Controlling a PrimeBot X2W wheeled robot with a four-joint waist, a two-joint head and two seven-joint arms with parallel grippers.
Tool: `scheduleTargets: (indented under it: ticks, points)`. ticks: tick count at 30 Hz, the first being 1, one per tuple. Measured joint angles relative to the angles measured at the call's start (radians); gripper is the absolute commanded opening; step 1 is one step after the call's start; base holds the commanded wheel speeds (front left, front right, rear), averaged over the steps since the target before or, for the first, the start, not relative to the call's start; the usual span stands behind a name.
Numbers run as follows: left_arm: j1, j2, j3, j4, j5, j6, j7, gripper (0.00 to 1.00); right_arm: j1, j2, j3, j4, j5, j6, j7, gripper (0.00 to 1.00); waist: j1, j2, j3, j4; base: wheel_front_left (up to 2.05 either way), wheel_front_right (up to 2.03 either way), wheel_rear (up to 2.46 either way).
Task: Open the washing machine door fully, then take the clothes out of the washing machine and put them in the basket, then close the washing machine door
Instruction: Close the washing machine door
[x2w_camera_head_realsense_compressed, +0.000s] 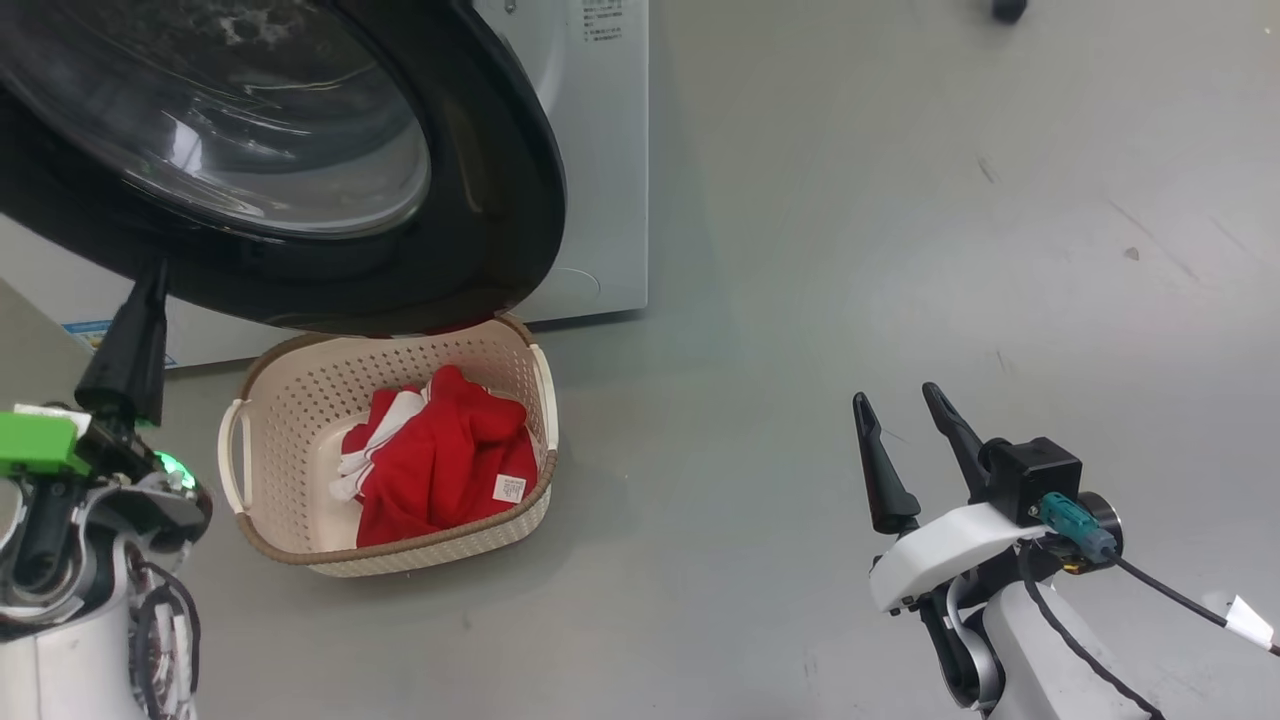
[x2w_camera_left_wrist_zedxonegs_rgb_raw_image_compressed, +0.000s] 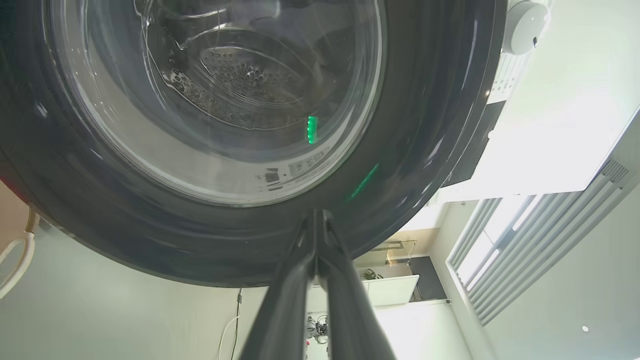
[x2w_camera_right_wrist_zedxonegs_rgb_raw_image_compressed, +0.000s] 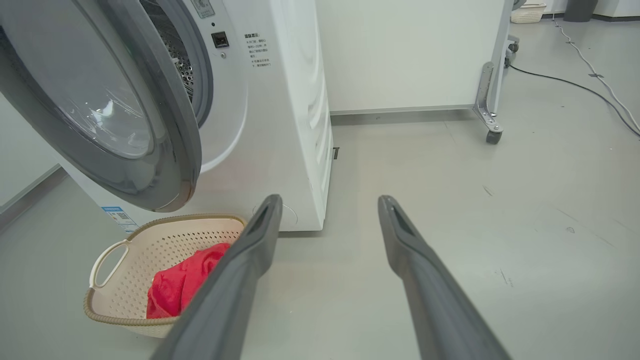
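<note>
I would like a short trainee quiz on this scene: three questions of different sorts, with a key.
1. True or false: the bright red soft garment lies inside the cream perforated plastic basket.
2. The jaws of the right gripper are: A) open and empty; B) shut on the garment; C) shut on the basket handle.
3. Fill the gap: the left gripper, jaws shut, points toward the glossy ____ rim of the round glass washing machine door.
Key: 1 true; 2 A; 3 black.

It looked like a lab or test room: a washer (x2w_camera_right_wrist_zedxonegs_rgb_raw_image_compressed: 280, 125) stood on bare grey floor (x2w_camera_right_wrist_zedxonegs_rgb_raw_image_compressed: 500, 210), with a caster-footed white panel (x2w_camera_right_wrist_zedxonegs_rgb_raw_image_compressed: 400, 50) and a trailing cable (x2w_camera_right_wrist_zedxonegs_rgb_raw_image_compressed: 550, 77) at upper right.
</note>
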Motion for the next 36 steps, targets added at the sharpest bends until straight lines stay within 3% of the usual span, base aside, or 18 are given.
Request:
scheduleTargets:
  ticks: [2, 4, 10, 17, 36]
  points:
    - [0.029, 0.0, -0.007, -0.004, 0.004, 0.0, 0.0, 0.36, 0.008, 0.0, 0.0, 0.002, 0.0, 0.001, 0.0, 1.0, 0.0, 0.0, -0.014, 0.011, 0.0, 0.0, 0.0]
    - [0.055, -0.001, -0.015, -0.013, 0.019, 0.0, -0.006, 0.98, 0.011, 0.0, 0.0, 0.003, 0.002, 0.001, 0.0, 1.0, 0.0, 0.0, -0.026, 0.022, 0.0, 0.0, 0.0]
    - [0.113, -0.002, -0.021, -0.061, 0.079, 0.0, -0.065, 1.0, 0.012, 0.0, -0.001, 0.003, 0.005, 0.005, 0.0, 1.0, 0.0, 0.0, -0.056, 0.05, 0.0, 0.0, 0.0]
    - [0.179, 0.002, -0.055, -0.138, 0.221, 0.0, -0.143, 1.0, 0.015, 0.0, -0.001, 0.003, 0.005, 0.01, 0.0, 1.0, 0.0, 0.0, -0.074, 0.063, 0.0, 0.0, 0.0]
    - [0.329, 0.114, -0.259, -0.201, 0.556, 0.0, -0.385, 1.0, 0.022, 0.0, -0.001, 0.002, 0.012, 0.01, 0.0, 1.0, 0.0, 0.0, -0.093, 0.063, 0.0, 0.0, 0.0]
